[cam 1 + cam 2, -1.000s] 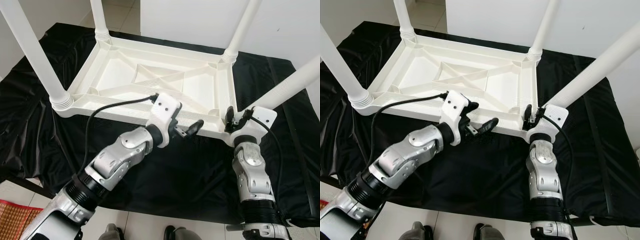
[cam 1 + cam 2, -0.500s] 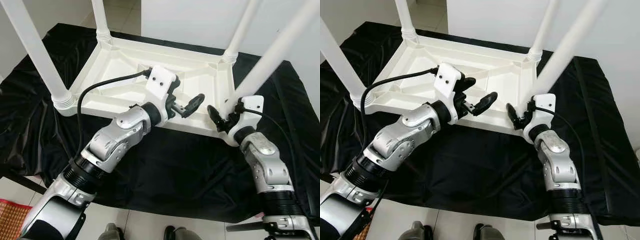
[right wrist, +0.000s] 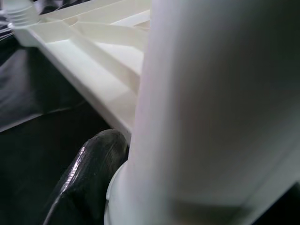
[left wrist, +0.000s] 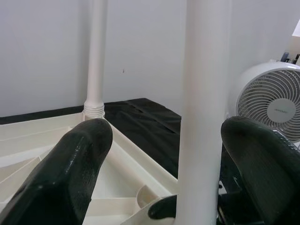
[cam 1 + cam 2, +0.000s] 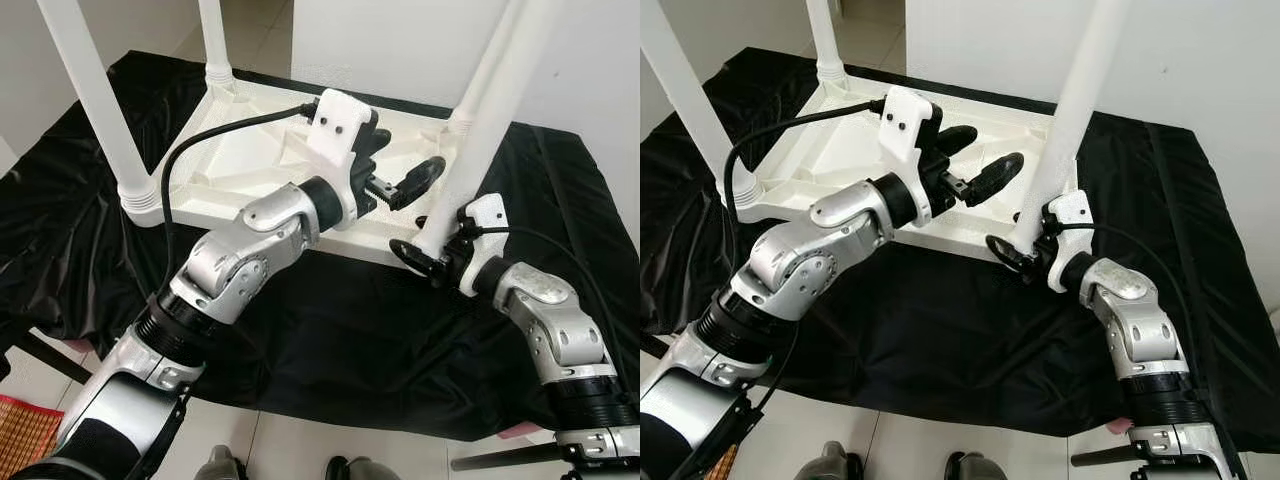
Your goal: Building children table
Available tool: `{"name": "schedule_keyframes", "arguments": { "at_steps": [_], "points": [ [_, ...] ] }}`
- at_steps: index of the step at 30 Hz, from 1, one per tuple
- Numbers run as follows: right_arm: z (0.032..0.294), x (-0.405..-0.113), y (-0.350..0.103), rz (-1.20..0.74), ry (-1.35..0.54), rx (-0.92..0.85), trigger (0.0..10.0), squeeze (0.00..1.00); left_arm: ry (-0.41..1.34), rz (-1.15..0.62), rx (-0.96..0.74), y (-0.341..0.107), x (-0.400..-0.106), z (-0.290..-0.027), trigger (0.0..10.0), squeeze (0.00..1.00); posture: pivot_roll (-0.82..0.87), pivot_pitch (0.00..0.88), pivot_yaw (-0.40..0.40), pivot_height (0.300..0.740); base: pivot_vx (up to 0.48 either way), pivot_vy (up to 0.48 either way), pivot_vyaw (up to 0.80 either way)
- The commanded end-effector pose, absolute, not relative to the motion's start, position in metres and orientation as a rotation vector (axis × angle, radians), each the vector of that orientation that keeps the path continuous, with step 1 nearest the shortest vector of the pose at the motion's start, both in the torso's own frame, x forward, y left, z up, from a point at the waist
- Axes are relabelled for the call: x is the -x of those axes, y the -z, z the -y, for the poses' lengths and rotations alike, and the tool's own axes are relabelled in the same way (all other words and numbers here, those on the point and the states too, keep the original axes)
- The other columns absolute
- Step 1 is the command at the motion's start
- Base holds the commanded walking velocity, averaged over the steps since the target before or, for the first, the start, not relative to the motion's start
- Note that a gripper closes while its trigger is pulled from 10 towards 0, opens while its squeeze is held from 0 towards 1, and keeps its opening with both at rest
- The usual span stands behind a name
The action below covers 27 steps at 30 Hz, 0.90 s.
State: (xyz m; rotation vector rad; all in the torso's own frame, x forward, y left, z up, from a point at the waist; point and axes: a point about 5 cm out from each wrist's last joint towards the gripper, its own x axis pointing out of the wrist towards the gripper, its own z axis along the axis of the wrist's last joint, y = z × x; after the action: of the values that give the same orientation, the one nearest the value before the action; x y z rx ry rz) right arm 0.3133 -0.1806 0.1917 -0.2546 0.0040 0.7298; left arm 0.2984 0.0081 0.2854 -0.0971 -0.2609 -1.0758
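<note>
Black cloth point(image 5: 330, 330) covers the work surface, w/ a white plastic kids' table point(image 5: 250, 165) lying upside down on it, white wall behind and pale floor tiles in front. Since a second ago the fourth leg point(image 5: 1070, 110) has swung from a steep lean out to the robot's right to nearly upright at the near right corner, while the other three legs stand in their corners as before. Right gripper point(image 5: 1015, 250) has stayed low and is closed around the foot of that leg, near the corner socket; the right wrist view shows one black finger point(image 3: 86, 176) pressed against the leg's base. Left gripper point(image 5: 400, 180) has risen from the table's near rim to mid-height beside the leg, fingers spread wide; the left wrist view shows the leg between them, not yet touched. That suggests assembly is nearly done: the last leg is near its socket, though whether it is lined up or fully seated can't be told. Next move probably means the left gripper closing on the leg to steady or push it home. Nearby: a white fan point(image 4: 272, 98) stands beyond the cloth's edge, an orange mat point(image 5: 25, 425) lies on the floor at the near left. Left arm's cable point(image 5: 200, 150) loops over the table frame and could snag.
</note>
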Motion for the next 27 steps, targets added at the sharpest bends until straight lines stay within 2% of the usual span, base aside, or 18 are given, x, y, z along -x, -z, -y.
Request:
{"name": "schedule_keyframes", "arguments": {
  "at_steps": [1, 12, 15, 24, 27],
  "points": [
    [0.178, -0.311, -0.197, -0.002, -0.785, 0.276, 10.0, 0.00, 1.495, 0.273, 0.022, -0.284, -0.278, 0.003, 10.0, 0.00, 0.05, 0.081, -0.075, 0.740, 0.000, 0.000, 0.00],
    [0.175, -0.308, -0.197, -0.030, -0.907, 0.333, 10.0, 0.00, 1.549, 0.241, 0.033, -0.290, -0.279, 0.004, 10.0, 0.00, 0.05, 0.091, -0.070, 0.740, 0.000, 0.000, 0.00],
    [0.173, -0.305, -0.197, -0.038, -0.976, 0.367, 10.0, 0.00, 1.626, 0.218, 0.066, -0.295, -0.275, 0.004, 10.0, 0.00, 0.06, 0.091, -0.063, 0.740, 0.000, 0.000, 0.00],
    [0.171, -0.304, -0.196, -0.047, -1.014, 0.397, 10.0, 0.00, 1.699, 0.189, 0.081, -0.298, -0.272, 0.004, 10.0, 0.00, 0.05, 0.098, -0.052, 0.740, 0.000, 0.000, 0.00],
    [0.169, -0.302, -0.193, -0.059, -1.041, 0.411, 10.0, 0.00, 1.753, 0.167, 0.146, -0.303, -0.268, 0.006, 10.0, 0.00, 0.05, 0.100, -0.050, 0.740, 0.000, 0.000, 0.00]
  ]
}}
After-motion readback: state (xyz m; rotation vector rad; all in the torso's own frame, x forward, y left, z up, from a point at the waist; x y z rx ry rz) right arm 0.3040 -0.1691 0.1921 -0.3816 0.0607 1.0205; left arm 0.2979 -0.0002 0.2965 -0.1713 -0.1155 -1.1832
